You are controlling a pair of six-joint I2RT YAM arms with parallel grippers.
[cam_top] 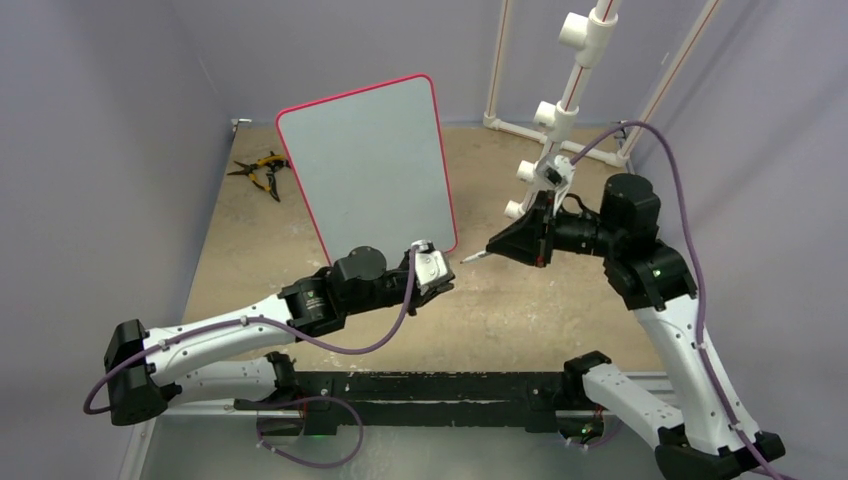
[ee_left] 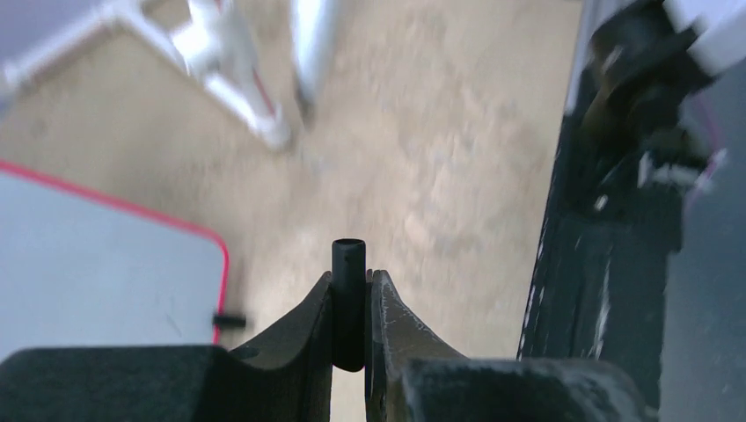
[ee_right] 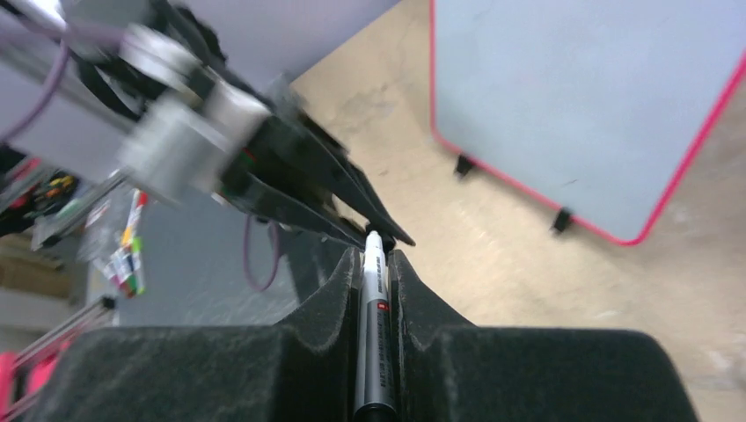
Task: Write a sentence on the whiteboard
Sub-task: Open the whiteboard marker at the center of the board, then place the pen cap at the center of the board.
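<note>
The whiteboard [cam_top: 370,165] stands at the back of the table, red-rimmed, its face bare white; it also shows as the whiteboard [ee_left: 97,264] and the whiteboard [ee_right: 581,97]. The sentence is not in view. My right gripper [cam_top: 497,248] [ee_right: 376,253] is shut on a silver marker [ee_right: 374,308], its uncapped white tip [cam_top: 470,258] pointing left. My left gripper [cam_top: 440,280] [ee_left: 350,277] sits just off the board's near right corner, shut on the marker's black cap [ee_left: 348,299]. A small gap separates cap and tip.
Yellow-and-black pliers [cam_top: 262,172] lie left of the board. A white pipe frame [cam_top: 570,80] stands at the back right, above my right arm. A black base rail [cam_top: 420,395] runs along the near edge. Board feet [ee_right: 559,220] stick out below the rim.
</note>
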